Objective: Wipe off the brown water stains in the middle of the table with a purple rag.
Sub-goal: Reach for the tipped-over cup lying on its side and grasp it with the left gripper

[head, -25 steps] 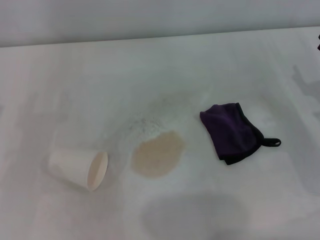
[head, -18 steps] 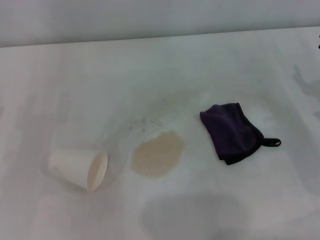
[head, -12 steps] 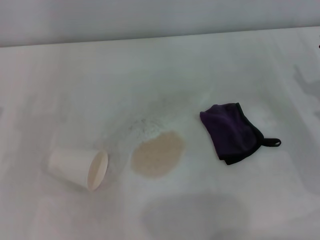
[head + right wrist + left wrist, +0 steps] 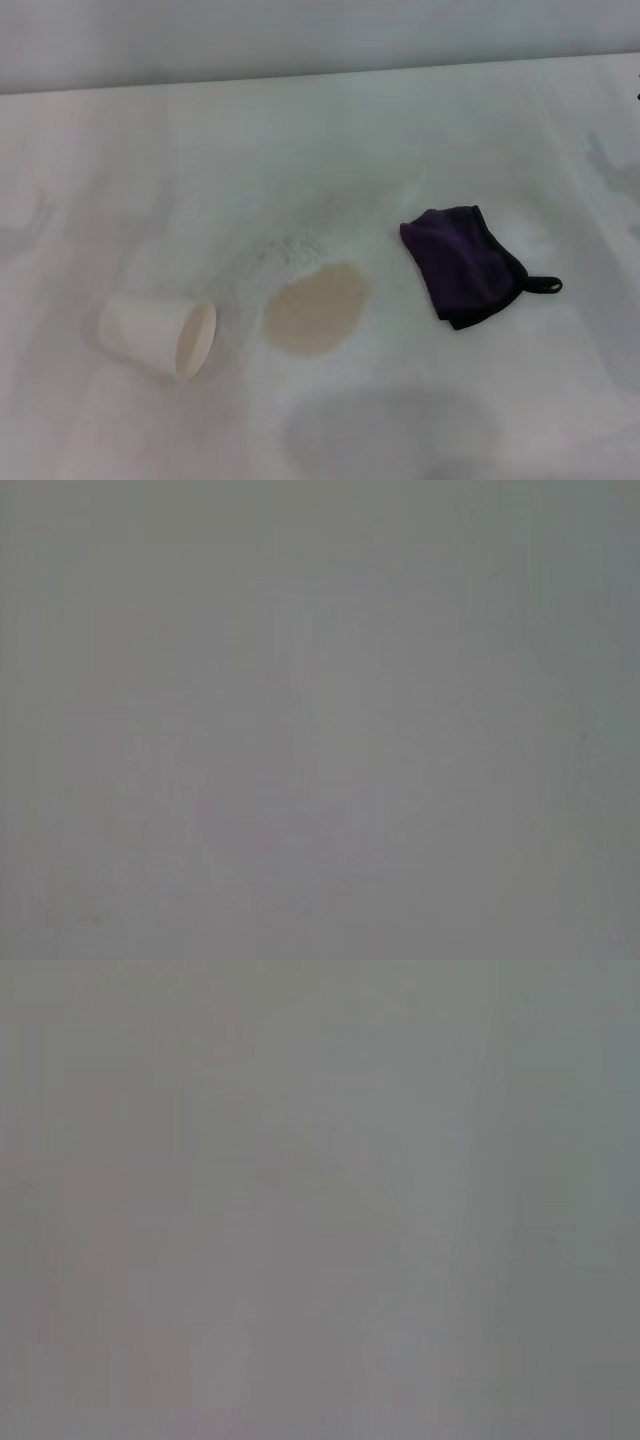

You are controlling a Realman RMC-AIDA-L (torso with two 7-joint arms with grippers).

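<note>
In the head view a light tan-brown oval stain (image 4: 316, 308) lies in the middle of the white table (image 4: 330, 150). The dark purple rag (image 4: 463, 264) lies crumpled on the table to the stain's right, with its small black loop (image 4: 546, 286) pointing right. Rag and stain are apart. Neither gripper shows in the head view. Both wrist views show only a plain grey surface, with no fingers and no task object.
A white paper cup (image 4: 158, 337) lies on its side to the left of the stain, its open mouth facing the stain. The table's far edge (image 4: 320, 76) runs along the back. Faint arm shadows fall at the table's left (image 4: 25, 225) and right (image 4: 610, 160) sides.
A faint shadow has appeared on the table at the far left. The rag, stain and cup have not moved.
</note>
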